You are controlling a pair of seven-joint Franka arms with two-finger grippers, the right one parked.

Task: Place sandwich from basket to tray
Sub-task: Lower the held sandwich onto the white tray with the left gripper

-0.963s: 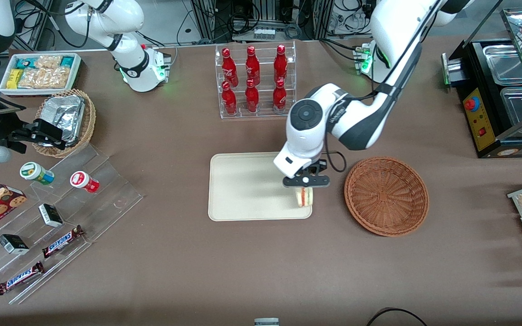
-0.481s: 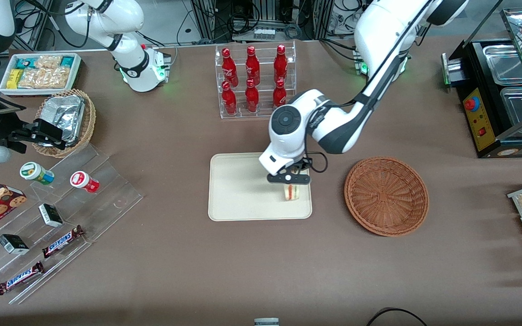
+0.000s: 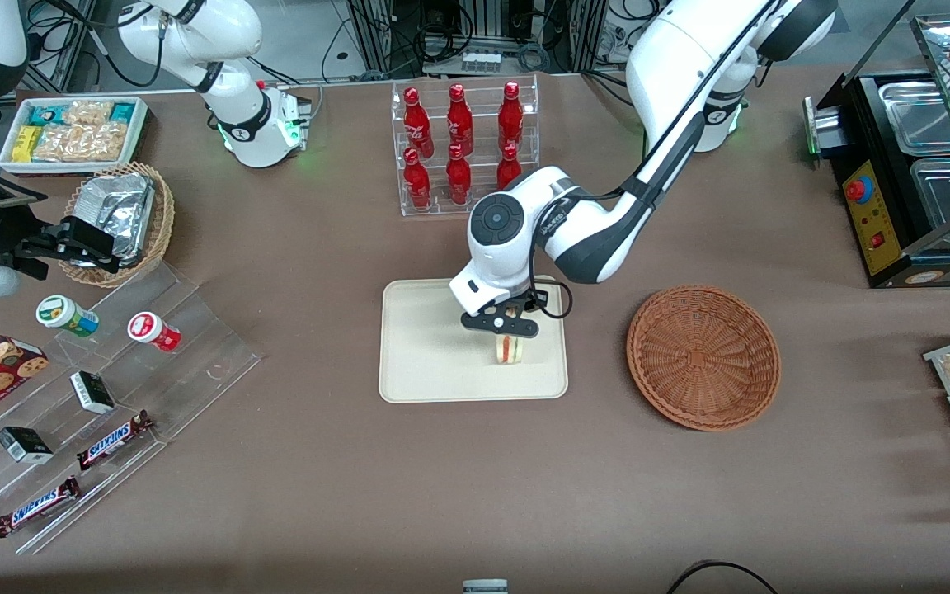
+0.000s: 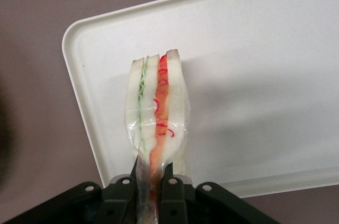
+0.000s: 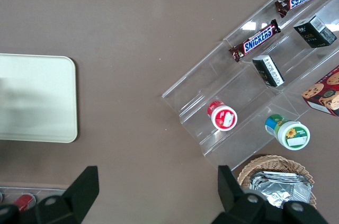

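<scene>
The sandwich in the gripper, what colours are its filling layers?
Red and green between white bread on the sandwich, clearest in the left wrist view; the gripper holds it.

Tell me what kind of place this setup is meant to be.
Probably a mock snack counter in a robot lab: a rack of red bottles, Snickers bars on clear steps, a food warmer. The gripper holds a sandwich over the tray, away from the basket.

The triangular white-bread sandwich [image 4: 157, 110] shows a green layer and a red one, with what looks like clear wrapping. The black two-finger gripper [image 4: 150, 181] holds it above the cream rectangular tray [image 3: 430, 363]; the round woven basket [image 3: 703, 357] is reddish-brown wicker.
</scene>
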